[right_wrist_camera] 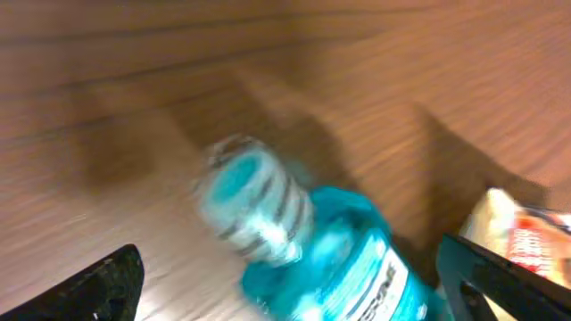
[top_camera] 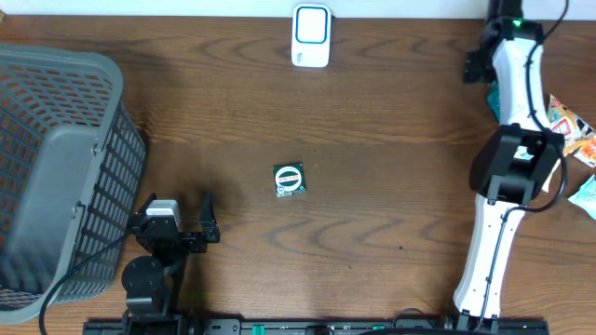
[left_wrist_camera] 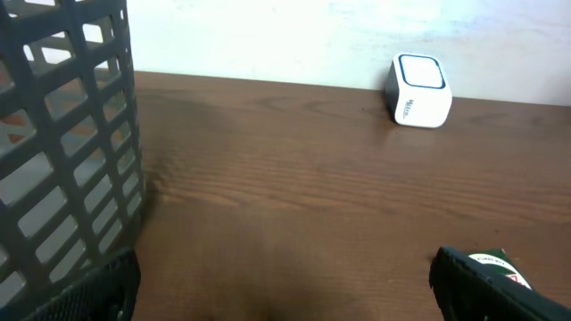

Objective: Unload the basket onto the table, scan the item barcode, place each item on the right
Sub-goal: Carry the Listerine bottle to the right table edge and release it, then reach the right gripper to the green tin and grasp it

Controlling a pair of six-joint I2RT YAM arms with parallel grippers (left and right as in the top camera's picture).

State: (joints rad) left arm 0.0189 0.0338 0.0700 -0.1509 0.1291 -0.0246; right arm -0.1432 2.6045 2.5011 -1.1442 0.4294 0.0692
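A white scanner with a blue face point(top_camera: 311, 35) stands at the table's far edge and also shows in the left wrist view as the scanner point(left_wrist_camera: 420, 90). A small green packet with a round white label point(top_camera: 290, 180) lies mid-table; its corner point(left_wrist_camera: 501, 262) peeks from behind my left gripper's right finger. The left gripper point(left_wrist_camera: 285, 287) is open over bare wood, near the front left point(top_camera: 177, 207). In the blurred right wrist view, a teal bottle with a white cap point(right_wrist_camera: 339, 259) lies between the wide-apart fingers of my open right gripper point(right_wrist_camera: 290, 267), untouched by either finger.
A grey mesh basket point(top_camera: 56, 167) fills the left side, close to the left arm. Several snack packets point(top_camera: 570, 126) lie at the right edge beside the right arm point(top_camera: 512, 167). One packet point(right_wrist_camera: 526, 234) lies just right of the bottle.
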